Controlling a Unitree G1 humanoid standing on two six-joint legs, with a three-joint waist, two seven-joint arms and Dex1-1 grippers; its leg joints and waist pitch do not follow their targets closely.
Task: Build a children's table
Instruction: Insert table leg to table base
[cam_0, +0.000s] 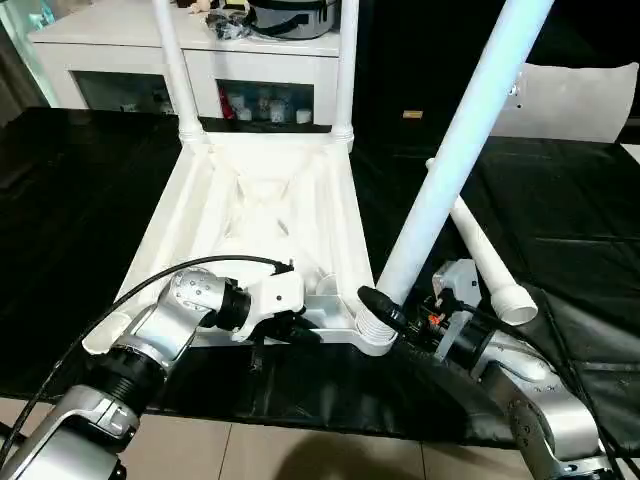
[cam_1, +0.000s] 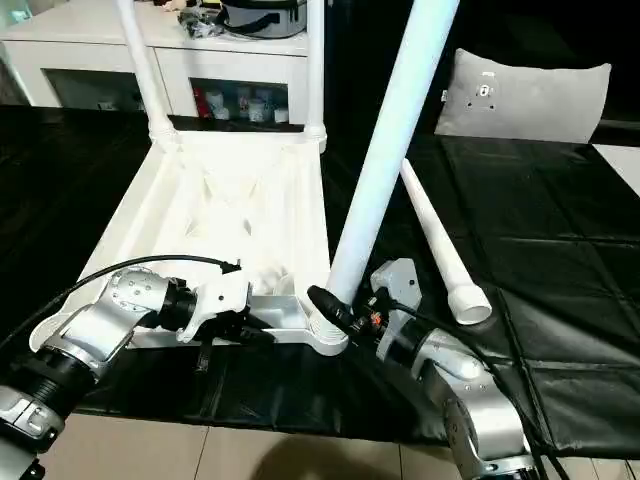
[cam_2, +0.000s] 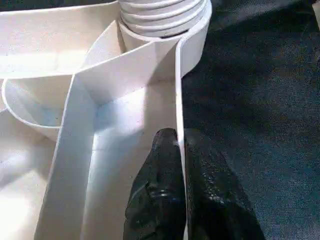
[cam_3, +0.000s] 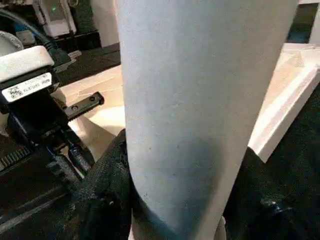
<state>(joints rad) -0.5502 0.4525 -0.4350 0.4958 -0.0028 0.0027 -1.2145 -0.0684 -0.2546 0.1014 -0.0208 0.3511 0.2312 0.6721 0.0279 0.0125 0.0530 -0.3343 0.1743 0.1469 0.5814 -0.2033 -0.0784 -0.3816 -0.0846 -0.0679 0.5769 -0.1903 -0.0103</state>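
The children's table top (cam_0: 262, 200) lies upside down on the black cloth, ribbed side up. Two legs (cam_0: 176, 70) (cam_0: 347, 60) stand in its far corner sockets. A third leg (cam_0: 452, 165) leans up to the right from the near right corner socket (cam_0: 374, 336). My right gripper (cam_0: 386, 312) is shut on this leg just above the socket, one finger (cam_3: 105, 180) on each side of the tube. My left gripper (cam_2: 178, 137) is shut on the top's near rim wall, left of that socket. A fourth leg (cam_0: 486, 256) lies loose on the cloth to the right.
A white cabinet (cam_0: 130, 45) with clutter on top stands behind the table. A grey-white cushion (cam_1: 525, 95) leans at the back right. The black cloth (cam_0: 70, 200) ends near me at a tiled floor (cam_0: 300, 455).
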